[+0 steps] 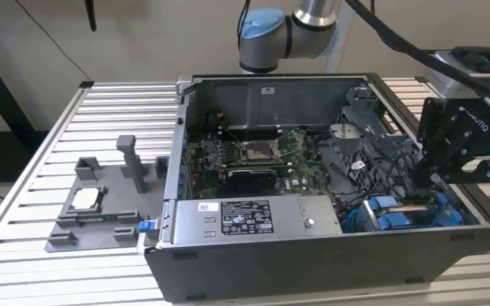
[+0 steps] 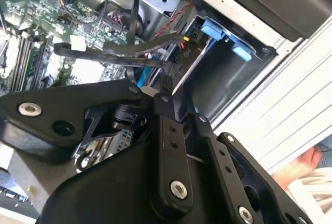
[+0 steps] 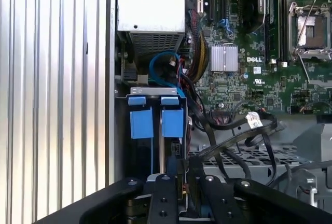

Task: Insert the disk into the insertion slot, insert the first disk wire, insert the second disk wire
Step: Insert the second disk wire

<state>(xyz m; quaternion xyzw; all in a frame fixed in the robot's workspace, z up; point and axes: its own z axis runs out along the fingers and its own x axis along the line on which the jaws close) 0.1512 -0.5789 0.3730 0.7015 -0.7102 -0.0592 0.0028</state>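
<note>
Reaching down into the open dark grey computer case [image 1: 330, 261], the black gripper [image 1: 422, 191] hangs at the narrow dark metal insertion slot with bright blue tabs [image 3: 155, 120]. Its fingers [image 3: 165, 193] pinch a black disk wire connector [image 2: 167, 81]. Whether the disk sits in that bay cannot be told.

Open computer case [image 1: 313, 255] lies on the slatted bench [image 1: 23, 255]. Gripper [image 1: 422, 189] reaches down into the case at the exterior view's right, just above the blue-tabbed slot [image 1: 402, 213]. Grey power-supply box [image 1: 254, 218] sits along the near wall. Grey fixture [image 1: 100, 204] rests beside the case.
</note>
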